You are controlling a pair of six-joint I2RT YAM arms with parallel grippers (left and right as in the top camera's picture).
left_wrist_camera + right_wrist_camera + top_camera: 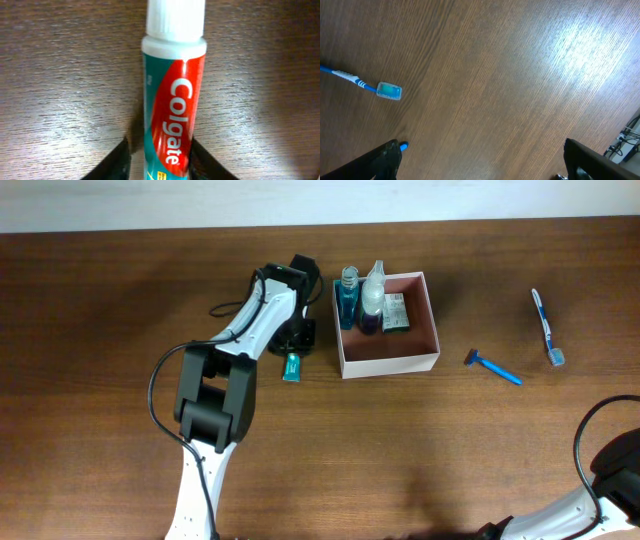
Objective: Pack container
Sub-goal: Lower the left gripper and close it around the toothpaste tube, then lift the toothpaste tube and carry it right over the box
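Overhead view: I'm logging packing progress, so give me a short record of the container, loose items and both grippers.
container: holds blue bottle, clear bottle, packet
loose on table: toothpaste, razor, toothbrush
left gripper: straddles toothpaste, grip unclear
right gripper: open, empty, over table

Bottles (360, 300) and a packet (396, 311) crowd the far left of the container (415, 332); its near right floor lies bare
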